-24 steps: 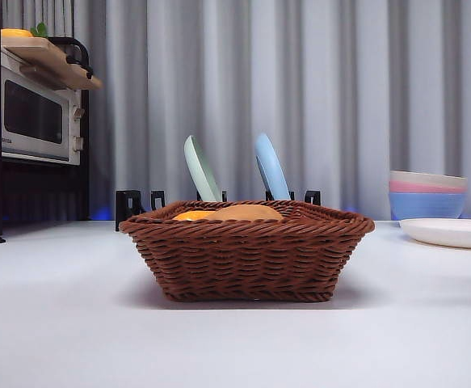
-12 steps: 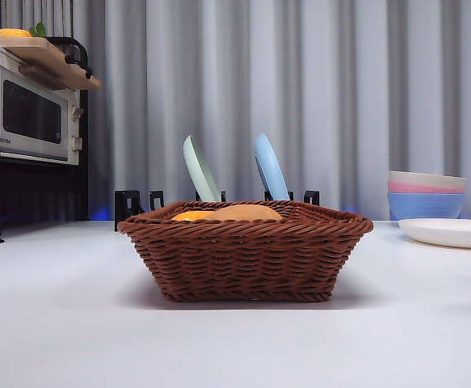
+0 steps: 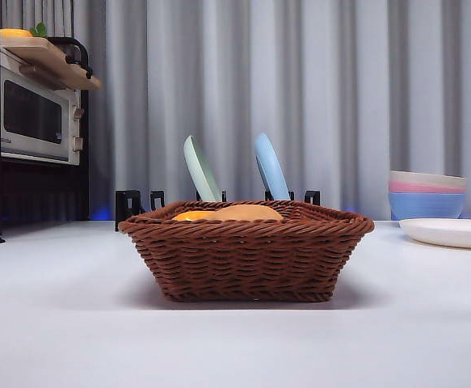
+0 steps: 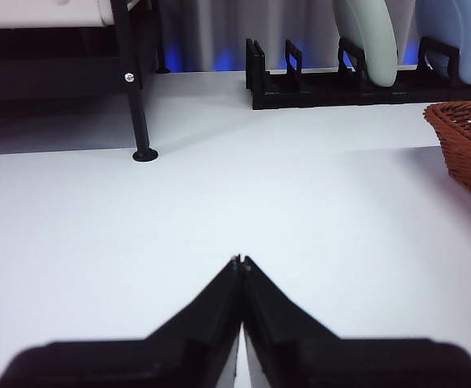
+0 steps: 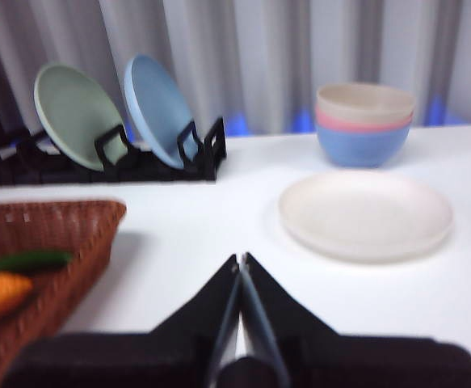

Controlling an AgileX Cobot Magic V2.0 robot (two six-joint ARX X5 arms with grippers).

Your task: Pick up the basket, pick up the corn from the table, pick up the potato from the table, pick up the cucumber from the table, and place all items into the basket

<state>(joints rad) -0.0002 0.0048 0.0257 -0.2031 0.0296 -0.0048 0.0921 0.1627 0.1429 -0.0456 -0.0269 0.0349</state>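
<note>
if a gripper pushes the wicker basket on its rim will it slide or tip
The basket would probably slide: it sits wide and shallow on the smooth table. The woven, flaring sides may flex slightly. The vegetables inside likely add steadying weight.

No readable text; small brand mark on microwave door illegible.
</note>
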